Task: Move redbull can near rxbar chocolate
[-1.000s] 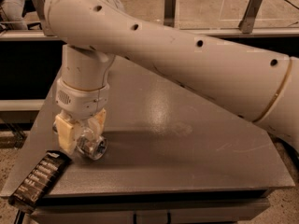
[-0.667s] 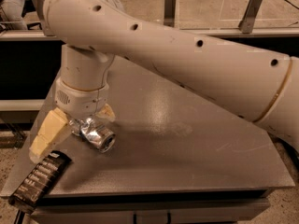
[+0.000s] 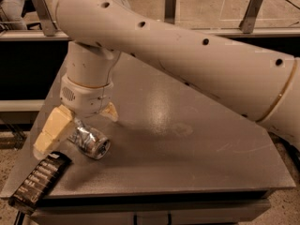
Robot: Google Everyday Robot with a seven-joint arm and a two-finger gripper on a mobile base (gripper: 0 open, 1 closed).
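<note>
The redbull can (image 3: pixel 90 143), slim, silver and dented, lies on its side on the grey table (image 3: pixel 187 139) near the front left corner, its end facing the front. The rxbar chocolate (image 3: pixel 39 181), a flat black bar with pale lettering, lies at the table's front left corner, just left of and in front of the can. My gripper (image 3: pixel 79 125) hangs from the big white arm right above the can. Its cream fingers (image 3: pixel 50 132) are spread open, one on each side of the can, not gripping it.
The white arm (image 3: pixel 197 64) crosses the upper part of the view from the right. Metal posts (image 3: pixel 252 7) and a rail stand behind the table. Dark space lies to the left of the table, and the table's front edge is close to the bar.
The gripper was shut on the can a second ago; its fingers have opened and it has lifted slightly. The can now rests on its side on the table.
</note>
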